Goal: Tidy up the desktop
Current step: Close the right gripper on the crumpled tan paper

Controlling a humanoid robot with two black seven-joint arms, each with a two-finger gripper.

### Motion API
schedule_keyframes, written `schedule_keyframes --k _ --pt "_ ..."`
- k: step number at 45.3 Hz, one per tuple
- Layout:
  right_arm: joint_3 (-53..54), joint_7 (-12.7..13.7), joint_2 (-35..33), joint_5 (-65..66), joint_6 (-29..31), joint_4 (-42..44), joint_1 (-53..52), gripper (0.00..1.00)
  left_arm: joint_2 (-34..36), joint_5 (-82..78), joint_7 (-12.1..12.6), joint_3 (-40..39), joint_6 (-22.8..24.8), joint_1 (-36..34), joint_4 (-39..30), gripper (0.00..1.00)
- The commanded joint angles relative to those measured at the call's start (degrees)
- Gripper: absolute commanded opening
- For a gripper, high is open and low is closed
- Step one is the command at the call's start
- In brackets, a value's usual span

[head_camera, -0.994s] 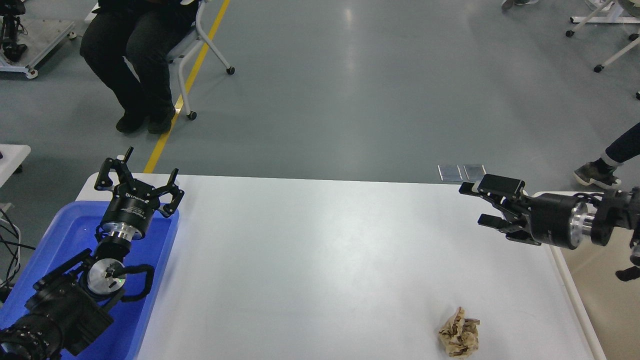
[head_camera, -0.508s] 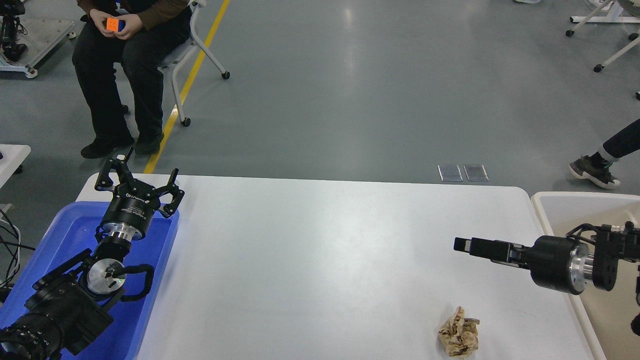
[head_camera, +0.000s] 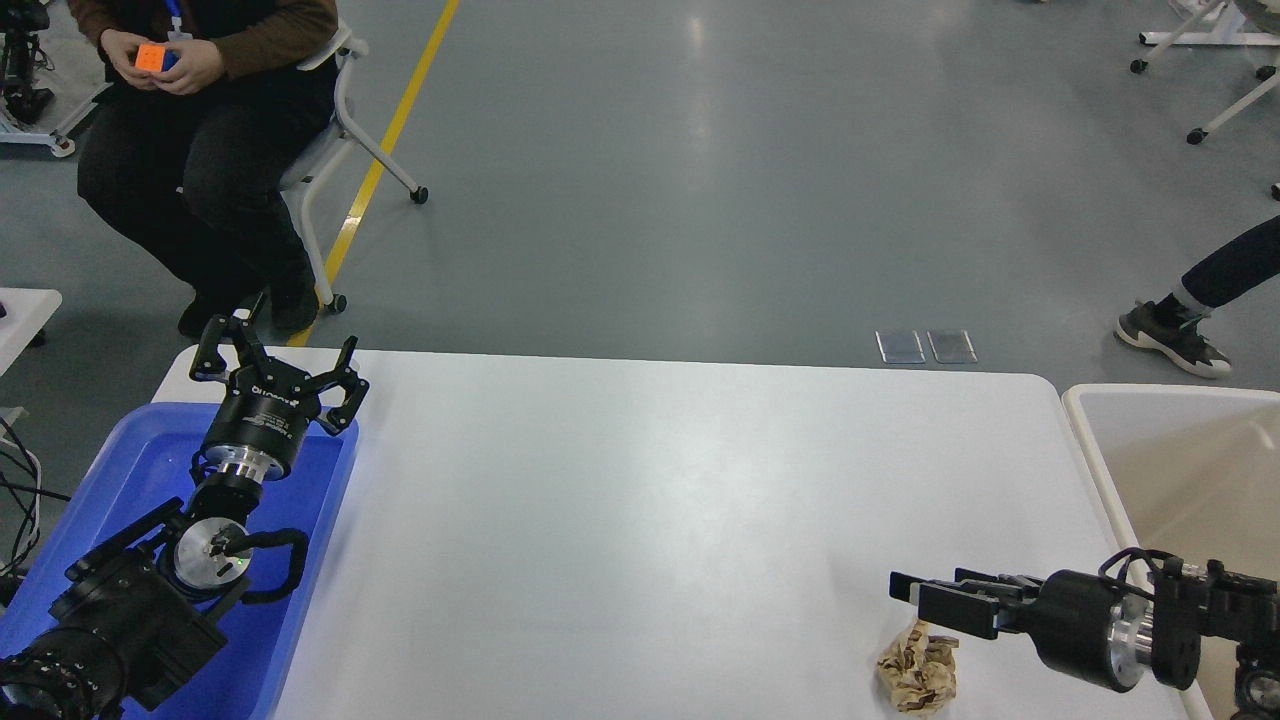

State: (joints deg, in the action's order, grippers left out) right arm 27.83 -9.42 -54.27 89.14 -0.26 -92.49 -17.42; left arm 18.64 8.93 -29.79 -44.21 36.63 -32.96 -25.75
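Observation:
The white desktop [head_camera: 640, 500] fills the middle of the head view. A crumpled brown paper ball [head_camera: 918, 675] lies on it near the front right edge. My right gripper [head_camera: 925, 597] hovers well above the paper ball, pointing left, with its fingers apart and nothing between them. My left gripper [head_camera: 280, 352] is open and empty, pointing away from me above the far end of the blue plastic tray [head_camera: 120, 480].
A beige-white tub [head_camera: 1180, 470] stands off the desktop's right edge, and my right arm comes in over its near end. A seated person [head_camera: 190, 120] on a wheeled chair is beyond the far left corner. Another person's foot [head_camera: 1170, 340] is at the far right.
My right gripper has dropped from near the far right corner towards me and now hovers well above the paper ball. The left arm has not moved. The seated person has shifted left.

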Motion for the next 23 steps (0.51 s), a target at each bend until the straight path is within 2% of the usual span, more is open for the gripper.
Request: schedule_keyframes --k 1,13,23 --pt "1.1 -1.3 1.6 4.1 -4.4 1.9 4.4 1.0 0.0 0.0 0.0 0.0 -0.1 0.0 0.0 1.0" --pt "-0.2 -2.2 6.3 6.6 -8.8 9.1 4.9 1.0 0.1 0.0 0.0 0.0 -0.1 0.0 0.0 1.0" --pt "-0.4 -2.7 9.5 6.7 -9.9 12.9 6.4 1.0 0.0 0.0 0.0 0.0 0.0 0.0 0.0 1.0"
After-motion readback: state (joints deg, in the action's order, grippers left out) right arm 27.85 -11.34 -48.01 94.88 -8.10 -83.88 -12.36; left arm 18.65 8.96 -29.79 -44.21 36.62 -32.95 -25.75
